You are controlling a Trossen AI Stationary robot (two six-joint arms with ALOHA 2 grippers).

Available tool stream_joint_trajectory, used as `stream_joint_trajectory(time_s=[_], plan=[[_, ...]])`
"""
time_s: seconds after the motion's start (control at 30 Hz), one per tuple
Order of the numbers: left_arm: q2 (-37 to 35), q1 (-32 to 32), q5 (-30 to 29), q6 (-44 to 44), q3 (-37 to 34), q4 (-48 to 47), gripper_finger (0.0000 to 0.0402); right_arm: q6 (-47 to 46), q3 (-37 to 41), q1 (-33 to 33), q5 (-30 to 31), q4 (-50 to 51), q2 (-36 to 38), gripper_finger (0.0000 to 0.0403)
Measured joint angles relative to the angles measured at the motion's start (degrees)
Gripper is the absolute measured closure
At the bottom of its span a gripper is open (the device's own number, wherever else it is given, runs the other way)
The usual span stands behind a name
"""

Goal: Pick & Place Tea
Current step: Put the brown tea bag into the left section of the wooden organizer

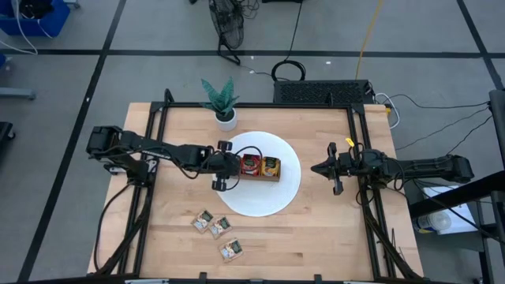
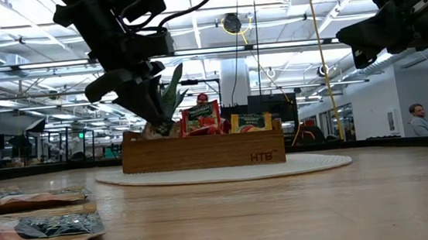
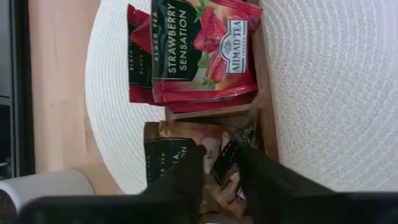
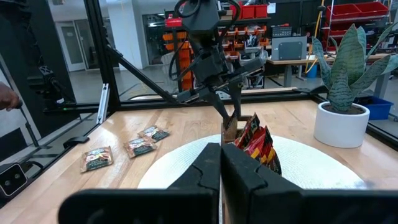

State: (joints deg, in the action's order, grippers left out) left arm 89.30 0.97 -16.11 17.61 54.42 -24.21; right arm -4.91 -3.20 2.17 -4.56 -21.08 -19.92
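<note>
Beige sachets on wooden table; workshop behind.

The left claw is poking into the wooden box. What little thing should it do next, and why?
Probably close its fingers on a sachet in the tray. The left claw sits over the end compartment, where pale beige sachets already lie, and three more sachets wait on the table. I can't tell whether it already grips one.

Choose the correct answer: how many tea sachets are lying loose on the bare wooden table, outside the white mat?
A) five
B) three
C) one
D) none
B: the high view shows three pale beige sachets on the bare wood near the front edge of the table, apart from the white mat that carries the wooden tray.
</note>
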Motion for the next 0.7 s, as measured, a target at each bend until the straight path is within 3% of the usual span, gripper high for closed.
stream_joint_trajectory(time_s=[0.17, 0.7], plan=[[0.00, 0.00, 0.48, -1.14, -0.01, -0.02, 0.0388, 0.00, 0.00, -0.02, 0.00, -0.02, -0.01, 0.0398], [-0.50, 2.18, -5.31, -12.24, -0.01, 0.09, 0.0399, 0.00, 0.00, 0.00, 0.00, -0.02, -0.02, 0.0398]])
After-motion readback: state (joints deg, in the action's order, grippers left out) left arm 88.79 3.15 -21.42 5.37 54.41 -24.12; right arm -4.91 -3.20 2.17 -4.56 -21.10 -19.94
